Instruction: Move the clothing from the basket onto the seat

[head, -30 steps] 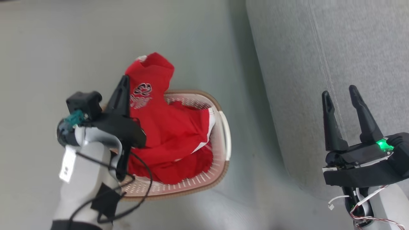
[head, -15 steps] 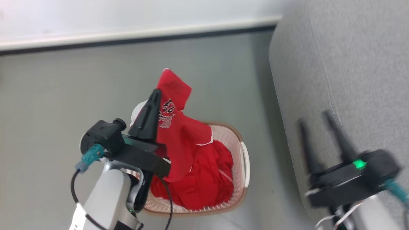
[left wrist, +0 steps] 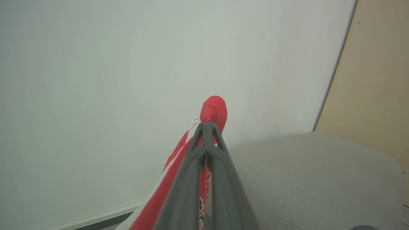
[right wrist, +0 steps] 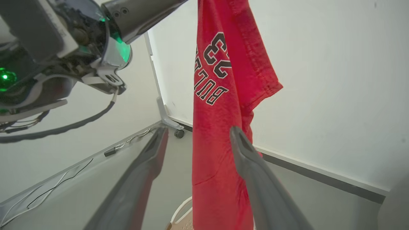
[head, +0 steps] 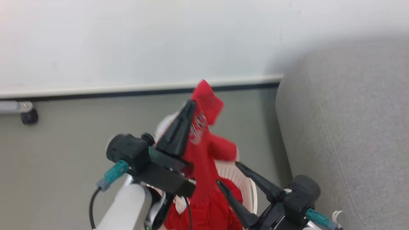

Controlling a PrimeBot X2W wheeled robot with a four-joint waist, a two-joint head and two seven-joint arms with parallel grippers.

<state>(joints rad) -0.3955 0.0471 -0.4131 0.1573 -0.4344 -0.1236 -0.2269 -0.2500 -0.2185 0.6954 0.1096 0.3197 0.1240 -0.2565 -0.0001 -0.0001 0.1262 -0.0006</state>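
Observation:
My left gripper [head: 189,103] is shut on a red jersey [head: 204,153], which hangs from it well above the basket [head: 238,180]. In the left wrist view the gripper [left wrist: 207,125] pinches a red fold [left wrist: 214,108] at its tips. More red clothing [head: 220,217] lies in the basket. My right gripper [head: 228,174] is open beside the hanging cloth. In the right wrist view its fingers [right wrist: 195,133] stand apart with the lettered jersey [right wrist: 223,95] hanging in the gap, unpinched. The grey seat [head: 345,134] rises at the right.
A white wall with a dark baseboard [head: 96,94] runs behind the grey floor. A caster wheel [head: 29,116] sits at the far left. A thin cable [right wrist: 64,179] lies along the floor. A tan panel [left wrist: 377,80] stands beyond the seat [left wrist: 319,179].
The head camera has tilted up toward the wall. My left gripper has lifted the jersey higher out of the basket. My right gripper has swung from the seat side toward the hanging cloth.

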